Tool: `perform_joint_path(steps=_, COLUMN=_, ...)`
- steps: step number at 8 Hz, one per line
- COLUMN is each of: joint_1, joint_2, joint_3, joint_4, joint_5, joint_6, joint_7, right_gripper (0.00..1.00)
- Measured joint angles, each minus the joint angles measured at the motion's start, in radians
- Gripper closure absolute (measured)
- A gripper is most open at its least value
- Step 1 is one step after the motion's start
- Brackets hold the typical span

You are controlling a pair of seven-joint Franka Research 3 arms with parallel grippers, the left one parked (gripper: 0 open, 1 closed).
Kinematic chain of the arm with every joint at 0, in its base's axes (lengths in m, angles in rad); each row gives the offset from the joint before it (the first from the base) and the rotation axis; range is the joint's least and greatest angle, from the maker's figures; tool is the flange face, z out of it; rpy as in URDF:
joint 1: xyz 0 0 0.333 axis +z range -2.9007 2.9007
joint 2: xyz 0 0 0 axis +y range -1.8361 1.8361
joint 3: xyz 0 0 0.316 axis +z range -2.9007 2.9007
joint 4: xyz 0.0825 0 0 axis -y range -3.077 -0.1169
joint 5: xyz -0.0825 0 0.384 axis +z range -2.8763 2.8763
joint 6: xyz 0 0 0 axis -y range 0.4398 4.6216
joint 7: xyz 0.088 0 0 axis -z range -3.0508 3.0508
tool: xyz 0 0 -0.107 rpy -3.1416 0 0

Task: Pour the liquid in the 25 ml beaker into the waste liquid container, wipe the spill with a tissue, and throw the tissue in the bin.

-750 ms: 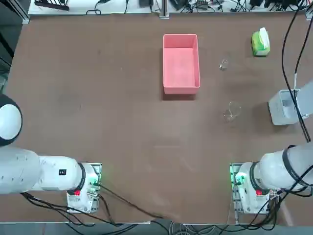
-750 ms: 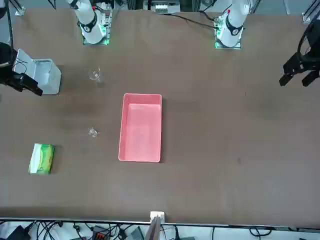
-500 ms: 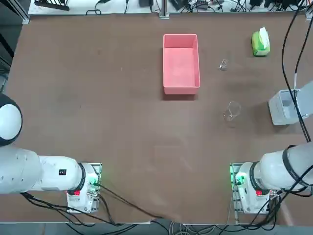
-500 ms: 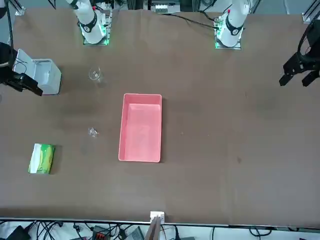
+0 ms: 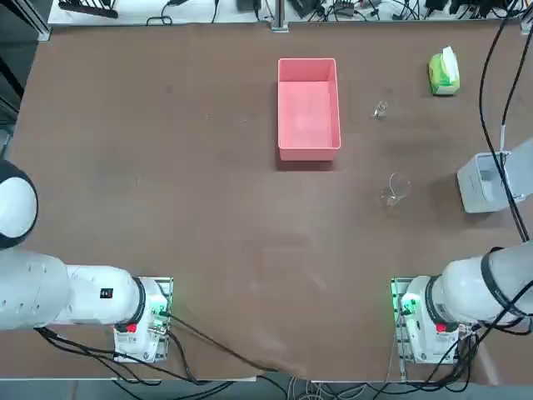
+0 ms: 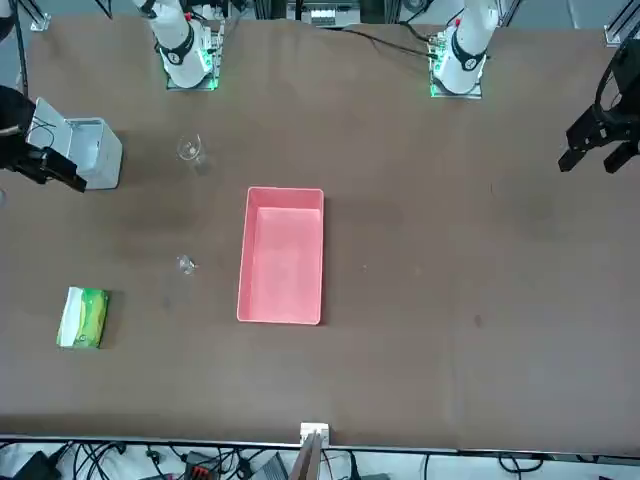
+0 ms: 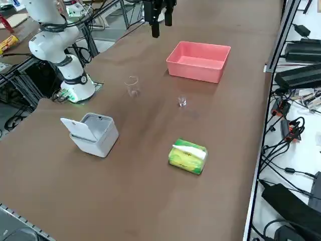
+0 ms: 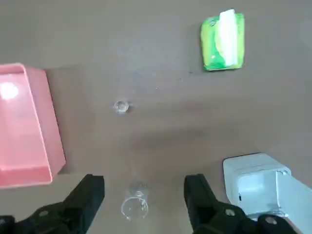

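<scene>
- Right pincer [image 8: 144, 192]: spread wide, nothing between its fingers; it hangs high above the table [image 5: 166, 167], pointing down, with the larger beaker [image 8: 135, 207] below the gap between the fingers, well clear of them.
- In the front view the right pincer [image 6: 45, 165] shows at the picture's left edge, overlapping the bin [image 6: 92, 152].
- 25 ml beaker [image 5: 381, 110]: upright on the table, between the waste liquid container [image 5: 308, 108] and the green tissue pack [image 5: 444, 73], touching neither. Whether it holds liquid cannot be told.
- Waste liquid container: pink low-walled tray, standing flat near the far edge of the table; interior appears bare.
- Larger beaker: upright, on the robot's side of the small one, apart from it.
- Bin: pale grey box near the table's right edge, lid raised and tilted back.
- Green tissue pack: lying in the far right corner area, white tuft protruding from its top.
- No loose tissue sheet is seen on the table; no spill can be made out.
</scene>
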Motion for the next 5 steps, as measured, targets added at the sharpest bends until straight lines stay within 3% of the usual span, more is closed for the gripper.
perform_joint_path(steps=3, joint_1=0.016, joint_2=0.048, joint_3=0.004, joint_4=-0.028, joint_5=0.002, joint_6=-0.028, joint_7=-0.074, right_gripper=0.00)
perform_joint_path(steps=5, joint_1=0.018, joint_2=0.075, joint_3=0.004, joint_4=-0.085, joint_5=0.002, joint_6=0.038, joint_7=-0.165, right_gripper=0.00)
